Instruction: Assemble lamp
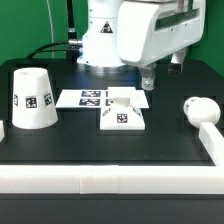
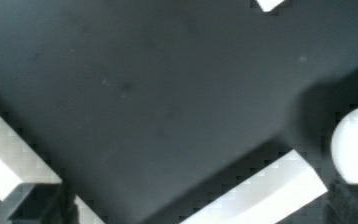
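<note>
Jaws first. The gripper [image 1: 148, 82] hangs under the arm's big white body, above the table [image 1: 100, 148], and I see nothing in it. Released or clenched? Released. The exterior view shows me both fingers, held apart, and the wrist view is mostly dark tabletop and blur.

I'm reading the exterior view as a clock face centred on the gripper. At 7 o'clock, near, the base [image 1: 122, 119] lies flat on the table, with a raised socket on top and a tag facing me. Towards 9 o'clock is the marker board [image 1: 90, 98], just beside the base's far edge. Further out the same way, the shade [image 1: 33, 100] stands upright, wide end down. At 4 o'clock, well apart, the bulb [image 1: 198, 109] lies on its side close to the white rail [image 1: 212, 145].

All three parts are loose and nothing is joined yet.

On handling, I judge it hard white plastic: light, stiff and smooth, so apt to slide or spin under a poor pinch. The base has sloping sides, so I'd go low and take it across two opposite edges. The bulb's round head will roll, so I'd pinch the narrower neck. The shade is hollow and tapered, so I'd close gently near its narrow top, or it may squirt free.
</note>
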`<state>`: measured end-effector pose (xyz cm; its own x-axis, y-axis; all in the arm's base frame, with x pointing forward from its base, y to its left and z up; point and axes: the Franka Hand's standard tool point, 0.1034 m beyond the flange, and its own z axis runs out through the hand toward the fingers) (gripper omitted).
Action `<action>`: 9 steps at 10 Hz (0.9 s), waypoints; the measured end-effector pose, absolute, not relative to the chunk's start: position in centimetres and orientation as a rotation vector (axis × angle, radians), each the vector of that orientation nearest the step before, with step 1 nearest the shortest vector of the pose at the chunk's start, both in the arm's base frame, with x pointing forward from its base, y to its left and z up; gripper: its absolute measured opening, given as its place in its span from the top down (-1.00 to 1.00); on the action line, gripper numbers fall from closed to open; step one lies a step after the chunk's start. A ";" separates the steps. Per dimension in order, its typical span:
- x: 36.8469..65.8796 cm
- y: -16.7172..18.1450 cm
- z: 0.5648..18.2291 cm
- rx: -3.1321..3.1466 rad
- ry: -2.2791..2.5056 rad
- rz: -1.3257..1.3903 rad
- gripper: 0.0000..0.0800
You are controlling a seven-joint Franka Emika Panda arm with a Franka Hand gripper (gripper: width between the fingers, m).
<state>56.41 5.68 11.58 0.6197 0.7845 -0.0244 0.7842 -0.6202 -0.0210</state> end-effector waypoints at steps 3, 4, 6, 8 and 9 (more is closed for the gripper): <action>56.4 5.7 11.6 -2.820 -1.365 0.049 -0.75; 56.2 5.3 11.6 -2.812 -1.392 0.032 -0.75; 51.9 3.0 11.0 -2.818 -1.399 0.040 -0.75; 49.0 0.9 10.5 -2.823 -1.394 0.056 -0.75; 48.2 0.3 10.1 -2.826 -1.381 0.066 -0.75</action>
